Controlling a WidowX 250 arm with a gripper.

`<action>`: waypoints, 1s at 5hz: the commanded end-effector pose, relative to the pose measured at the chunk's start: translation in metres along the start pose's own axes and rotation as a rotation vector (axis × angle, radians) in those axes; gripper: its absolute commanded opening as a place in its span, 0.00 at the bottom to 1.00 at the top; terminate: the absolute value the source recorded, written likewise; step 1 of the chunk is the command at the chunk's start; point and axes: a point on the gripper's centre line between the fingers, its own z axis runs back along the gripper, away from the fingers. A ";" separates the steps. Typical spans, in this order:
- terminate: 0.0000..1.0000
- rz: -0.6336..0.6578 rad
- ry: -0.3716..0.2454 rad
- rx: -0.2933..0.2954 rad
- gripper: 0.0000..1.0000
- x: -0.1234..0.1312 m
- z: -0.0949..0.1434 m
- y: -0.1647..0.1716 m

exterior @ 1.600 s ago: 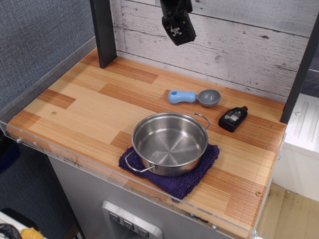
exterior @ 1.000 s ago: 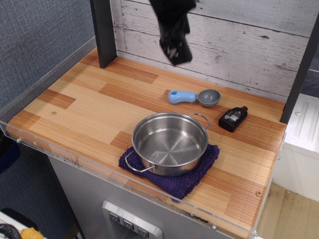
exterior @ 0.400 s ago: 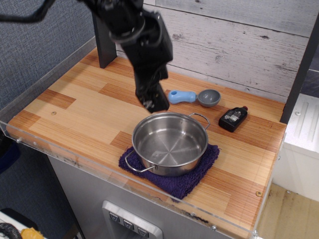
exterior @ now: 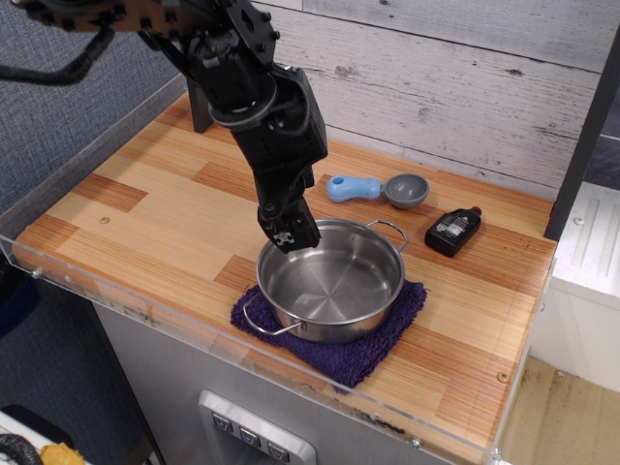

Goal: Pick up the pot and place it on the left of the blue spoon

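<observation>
- Near the front edge of the wooden table (exterior: 145, 208): the pot (exterior: 334, 286), shiny steel, shallow and round, seated on a dark purple cloth (exterior: 373, 351); one wire loop handle toward the front left, the other toward the back right.
- Behind the pot, just apart from its far handle: the blue spoon (exterior: 376, 188), lying flat, light blue handle pointing left, grey bowl to the right.
- Right of the spoon, close by: a small black bottle (exterior: 452, 231) lying on its side.
- Over the pot's back-left rim: the gripper (exterior: 291, 235), black, tip lowered to rim level or just inside it; actual contact with the metal not clear from this angle.
- Jaws: seen end-on and dark against dark, so open or closed cannot be told; nothing visibly clamped.
- Up and to the left: the arm, slanting in from the top-left corner.
- Behind everything: a whitewashed plank wall (exterior: 465, 77), with a dark post (exterior: 201, 111) at the table's back-left.
</observation>
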 end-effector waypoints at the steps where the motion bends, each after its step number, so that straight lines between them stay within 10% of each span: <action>1: 0.00 0.114 0.034 0.033 1.00 -0.009 -0.010 -0.006; 3: 0.00 0.308 0.072 0.099 1.00 -0.009 -0.009 -0.009; 4: 0.00 0.321 0.066 0.109 0.00 -0.010 -0.011 -0.010; 5: 0.00 0.341 0.067 0.115 0.00 -0.012 -0.010 -0.012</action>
